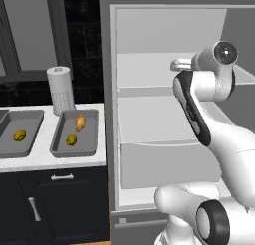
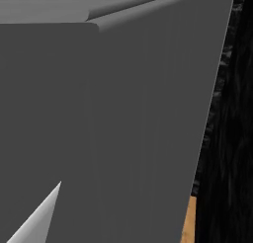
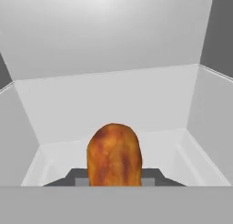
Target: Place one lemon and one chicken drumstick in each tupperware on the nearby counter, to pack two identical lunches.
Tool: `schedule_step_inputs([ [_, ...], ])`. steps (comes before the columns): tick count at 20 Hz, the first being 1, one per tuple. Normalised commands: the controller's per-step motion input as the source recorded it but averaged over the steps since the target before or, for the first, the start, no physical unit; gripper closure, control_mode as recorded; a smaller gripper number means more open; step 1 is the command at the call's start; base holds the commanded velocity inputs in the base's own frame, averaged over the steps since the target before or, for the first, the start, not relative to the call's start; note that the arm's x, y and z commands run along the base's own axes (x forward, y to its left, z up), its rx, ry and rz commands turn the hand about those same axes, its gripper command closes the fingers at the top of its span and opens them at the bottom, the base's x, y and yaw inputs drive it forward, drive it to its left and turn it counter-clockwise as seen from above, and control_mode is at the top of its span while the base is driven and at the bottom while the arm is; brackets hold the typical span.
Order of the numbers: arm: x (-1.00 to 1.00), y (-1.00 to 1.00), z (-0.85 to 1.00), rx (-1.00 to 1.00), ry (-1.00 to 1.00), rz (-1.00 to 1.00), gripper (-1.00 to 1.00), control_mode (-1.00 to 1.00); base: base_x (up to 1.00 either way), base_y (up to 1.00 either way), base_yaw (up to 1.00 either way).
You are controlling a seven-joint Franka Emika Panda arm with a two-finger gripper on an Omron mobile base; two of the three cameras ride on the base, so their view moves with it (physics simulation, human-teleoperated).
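A chicken drumstick (image 3: 113,155) stands right in front of the hand camera, orange-brown, its sides against the dark fingers (image 3: 152,175) of my gripper (image 3: 113,178), which is shut on it inside the white fridge compartment. On the counter (image 1: 74,162) lie two grey tupperware trays. A single lemon (image 1: 19,136) lies in the left tupperware (image 1: 31,115). In the right tupperware (image 1: 91,135) there is a lemon (image 1: 71,140) and a second drumstick (image 1: 79,122). My arm reaches into the fridge, with the hand hidden behind the forearm in the left base view.
The open fridge (image 1: 149,134) has white shelves and close side walls around the hand. A paper towel roll (image 1: 61,89) stands behind the right tray. A broad grey panel (image 2: 108,128) blocks the right base view. Dark cabinets sit under the counter.
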Motion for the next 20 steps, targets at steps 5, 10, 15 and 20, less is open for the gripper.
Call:
schedule_step_inputs([
  [5, -1.0, 0.32, 0.01, 0.0, -0.04, 0.01, 1.0, -1.0, 0.0, 0.0, 0.0],
  [10, -1.0, 0.3, -0.16, 0.0, 0.25, 0.1, 1.0, -1.0, 0.0, 0.0, 0.0],
  [15, -1.0, 0.34, -0.84, -0.03, 0.36, 0.22, 1.0, -1.0, 0.0, 0.0, 0.0],
  [20, 0.0, 0.0, 0.0, 0.0, 0.0, 0.0, 1.0, 1.0, -1.0, 0.68, 0.22],
])
